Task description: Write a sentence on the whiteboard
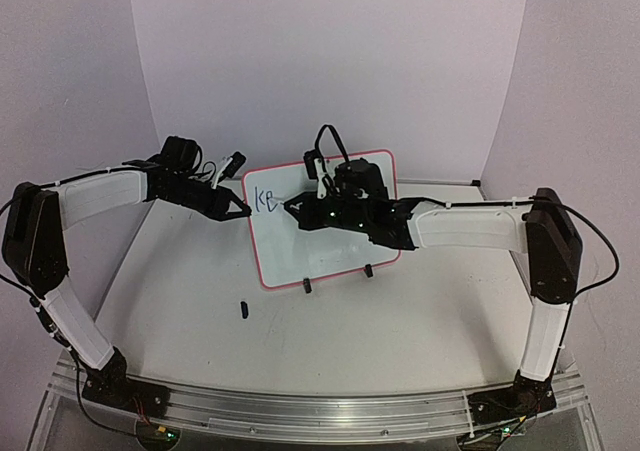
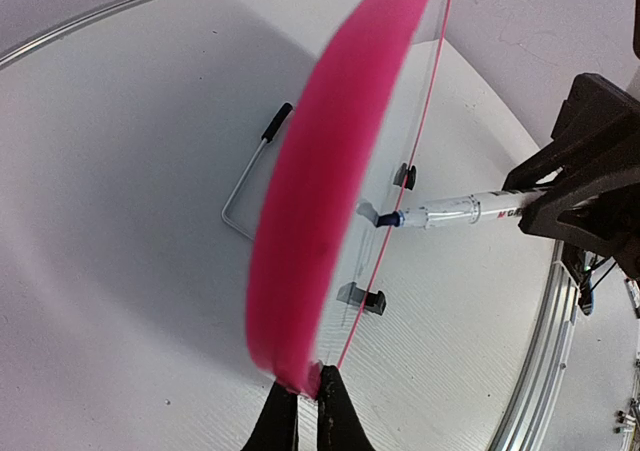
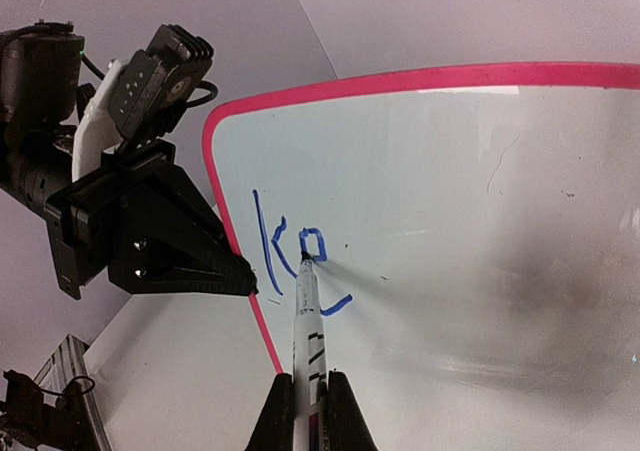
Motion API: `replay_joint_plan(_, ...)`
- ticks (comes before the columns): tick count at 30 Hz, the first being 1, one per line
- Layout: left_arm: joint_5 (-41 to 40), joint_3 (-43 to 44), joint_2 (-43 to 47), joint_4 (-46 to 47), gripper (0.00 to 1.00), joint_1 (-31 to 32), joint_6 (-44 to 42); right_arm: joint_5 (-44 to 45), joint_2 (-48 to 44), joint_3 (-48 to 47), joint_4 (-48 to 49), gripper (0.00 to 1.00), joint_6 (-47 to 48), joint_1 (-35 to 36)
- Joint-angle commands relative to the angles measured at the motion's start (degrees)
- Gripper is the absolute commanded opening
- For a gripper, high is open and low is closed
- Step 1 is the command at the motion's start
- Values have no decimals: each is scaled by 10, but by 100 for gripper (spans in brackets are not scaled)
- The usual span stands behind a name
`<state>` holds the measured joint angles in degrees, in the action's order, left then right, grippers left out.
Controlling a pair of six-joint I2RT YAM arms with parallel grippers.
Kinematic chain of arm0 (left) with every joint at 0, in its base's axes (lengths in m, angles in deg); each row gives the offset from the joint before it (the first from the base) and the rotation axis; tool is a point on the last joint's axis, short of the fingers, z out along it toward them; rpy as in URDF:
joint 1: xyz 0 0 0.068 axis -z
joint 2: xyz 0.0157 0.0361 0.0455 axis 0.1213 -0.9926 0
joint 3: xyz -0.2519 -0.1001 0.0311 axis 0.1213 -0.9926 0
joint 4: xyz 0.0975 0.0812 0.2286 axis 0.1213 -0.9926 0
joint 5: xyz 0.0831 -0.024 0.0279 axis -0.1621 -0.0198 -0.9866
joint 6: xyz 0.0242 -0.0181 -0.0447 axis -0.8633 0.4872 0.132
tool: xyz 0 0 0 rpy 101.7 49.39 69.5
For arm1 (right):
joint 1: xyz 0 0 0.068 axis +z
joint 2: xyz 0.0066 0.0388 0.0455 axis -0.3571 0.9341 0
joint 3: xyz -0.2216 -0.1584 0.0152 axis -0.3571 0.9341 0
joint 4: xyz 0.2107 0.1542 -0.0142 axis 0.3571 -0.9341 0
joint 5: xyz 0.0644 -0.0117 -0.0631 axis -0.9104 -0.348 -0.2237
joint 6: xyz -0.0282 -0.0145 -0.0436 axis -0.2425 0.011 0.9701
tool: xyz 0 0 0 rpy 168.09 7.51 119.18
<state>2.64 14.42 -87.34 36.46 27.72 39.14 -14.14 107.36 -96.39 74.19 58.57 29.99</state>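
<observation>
The whiteboard (image 1: 330, 241) stands tilted on two black clip feet at the table's middle; its red border also shows in the left wrist view (image 2: 320, 201) and the right wrist view (image 3: 420, 76). My left gripper (image 1: 243, 211) (image 2: 308, 396) is shut on the board's left edge. My right gripper (image 1: 296, 208) (image 3: 305, 391) is shut on a white marker (image 3: 306, 321) whose tip touches the board. The sentence (image 3: 295, 261) reads "k" and an "e" in blue near the top left; it also shows in the top view (image 1: 266, 201).
A small black marker cap (image 1: 243, 309) lies on the table in front of the board. A thin wire stand leg (image 2: 250, 176) shows behind the board. The table's metal rail (image 1: 320, 411) runs along the near edge.
</observation>
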Motion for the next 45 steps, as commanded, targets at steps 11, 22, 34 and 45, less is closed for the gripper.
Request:
replay_joint_plan(11, -34, 11, -10, -33, 0, 20, -28, -50, -31, 20, 36, 0, 2, -2)
replay_joint_plan(22, -36, 11, -11, -33, 0, 22, -28, -19, -80, 64, 48, 0, 5, -5)
replay_joint_plan(34, -37, 11, -12, -33, 0, 21, -30, -12, -37, 37, 36, 0, -7, -20)
replay_joint_plan(45, -38, 12, -13, -35, 0, 23, -30, 19, -40, 47, 29, 0, -12, -22)
